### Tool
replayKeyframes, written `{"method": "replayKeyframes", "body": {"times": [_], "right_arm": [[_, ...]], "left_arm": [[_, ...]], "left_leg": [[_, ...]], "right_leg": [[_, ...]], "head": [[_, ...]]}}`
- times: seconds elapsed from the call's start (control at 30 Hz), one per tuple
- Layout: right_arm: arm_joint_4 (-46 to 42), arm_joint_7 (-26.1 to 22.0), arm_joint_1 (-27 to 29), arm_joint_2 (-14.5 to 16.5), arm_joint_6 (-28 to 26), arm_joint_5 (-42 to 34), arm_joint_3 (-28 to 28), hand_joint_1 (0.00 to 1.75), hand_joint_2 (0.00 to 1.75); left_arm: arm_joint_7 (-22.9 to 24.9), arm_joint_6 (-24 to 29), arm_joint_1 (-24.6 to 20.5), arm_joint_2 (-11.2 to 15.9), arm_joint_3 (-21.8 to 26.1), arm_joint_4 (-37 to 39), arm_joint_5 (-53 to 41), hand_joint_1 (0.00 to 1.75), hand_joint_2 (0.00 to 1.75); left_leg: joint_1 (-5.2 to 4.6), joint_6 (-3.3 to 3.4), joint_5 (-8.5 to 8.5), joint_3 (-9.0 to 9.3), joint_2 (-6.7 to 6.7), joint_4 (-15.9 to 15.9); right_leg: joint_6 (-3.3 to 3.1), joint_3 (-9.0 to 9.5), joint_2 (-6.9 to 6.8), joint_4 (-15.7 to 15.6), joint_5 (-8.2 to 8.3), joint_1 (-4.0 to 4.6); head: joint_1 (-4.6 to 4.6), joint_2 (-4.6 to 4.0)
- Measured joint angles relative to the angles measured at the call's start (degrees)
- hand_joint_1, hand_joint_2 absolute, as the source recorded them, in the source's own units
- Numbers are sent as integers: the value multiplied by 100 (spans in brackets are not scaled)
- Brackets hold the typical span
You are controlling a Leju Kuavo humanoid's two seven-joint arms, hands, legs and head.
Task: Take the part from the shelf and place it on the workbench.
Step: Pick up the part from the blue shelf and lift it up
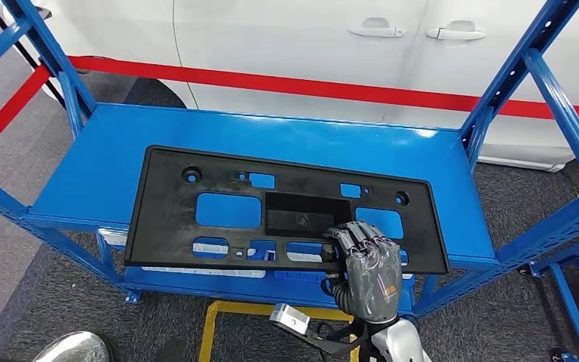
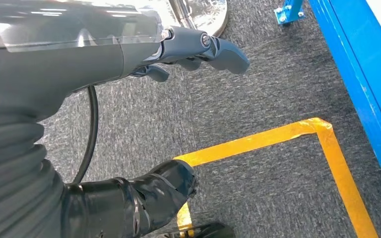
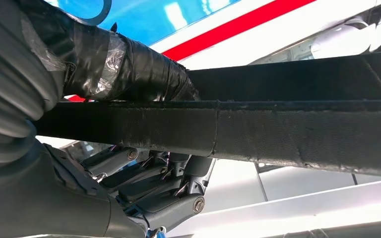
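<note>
Above the blue shelf (image 1: 83, 181), the black part (image 1: 173, 219) is held in the air while the right hand (image 1: 366, 268) clasps its near edge, apparently fingers above and thumb below; lift level to clear the uprights.

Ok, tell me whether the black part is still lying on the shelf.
Off the shelf: the black part is held in the air above it, right hand gripping its near edge.

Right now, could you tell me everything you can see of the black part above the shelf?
The black part is a long, flat, matte panel, plastic by its look, with rectangular cutouts and round holes. It is held above the blue shelf, its near edge overhanging the front. The right hand grips that near edge, fingers over the top.
</note>
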Motion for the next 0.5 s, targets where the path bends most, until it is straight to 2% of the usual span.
{"method": "replayKeyframes", "body": {"times": [0.07,0.1,0.13,0.2,0.23,0.27,0.3,0.37,0.4,0.43,0.47,0.5], "right_arm": [[-1,-2,-4,1,1,-10,-8,175,175],[-1,-3,-4,1,2,-13,-11,175,175],[-1,-4,-5,2,2,-17,-16,175,175],[-2,-6,-6,2,2,-25,-21,175,175],[-2,-8,-9,2,2,-26,-22,175,175],[-2,-9,-9,3,2,-26,-23,175,175],[-2,-10,-10,3,2,-27,-23,175,175],[-1,-11,-8,4,2,-28,-23,175,175],[-1,-11,-6,4,3,-28,-23,175,175],[0,-11,-5,4,3,-28,-23,175,175],[1,-11,-4,4,3,-28,-24,175,175],[1,-11,-4,4,3,-28,-24,175,175]], "left_arm": [[1,3,-1,-6,0,0,0,0,175],[1,7,-2,-8,0,0,0,0,175],[0,11,-2,-8,0,0,1,0,175],[0,17,1,-7,0,0,2,0,175],[0,18,3,-7,0,0,3,0,175],[0,19,4,-7,0,0,4,0,175],[0,19,5,-6,0,0,5,0,175],[0,20,5,-6,0,0,8,0,175],[0,20,6,-5,0,0,8,0,175],[0,20,8,-5,0,0,9,0,175],[0,20,8,-6,0,0,9,0,175],[0,20,6,-6,0,0,9,0,175]], "left_leg": [[-5,-38,18,-47,-5,46],[-11,-70,34,-62,-8,61],[-17,-108,57,-77,-11,66],[-15,-188,97,-99,-17,64],[-8,-225,60,-128,-18,92],[1,-256,-58,-181,-19,199],[9,-283,-253,-267,-19,413],[15,-325,-730,-503,-19,1110],[15,-336,-884,-589,-18,1435],[15,-338,-934,-596,-18,1608],[14,-328,-876,-494,-18,1566],[10,-305,-742,-282,-19,1303]], "right_leg": [[-18,433,-1,-729,223,-6],[-36,547,3,-951,273,5],[-59,573,10,-1038,276,21],[-130,525,14,-1053,339,34],[-180,500,8,-1065,370,28],[-237,468,0,-1079,410,20],[-288,431,-11,-1091,451,11],[-337,336,-25,-1088,520,26],[-343,285,-29,-1082,554,36],[-343,234,-31,-1075,587,45],[-341,188,-30,-1066,615,55],[-336,153,-28,-1057,640,64]], "head": [[-2,1],[-2,0],[-3,1],[-2,1],[-3,1],[-4,1],[-6,1],[-10,-1],[-10,0],[-10,1],[-10,1],[-11,1]]}}
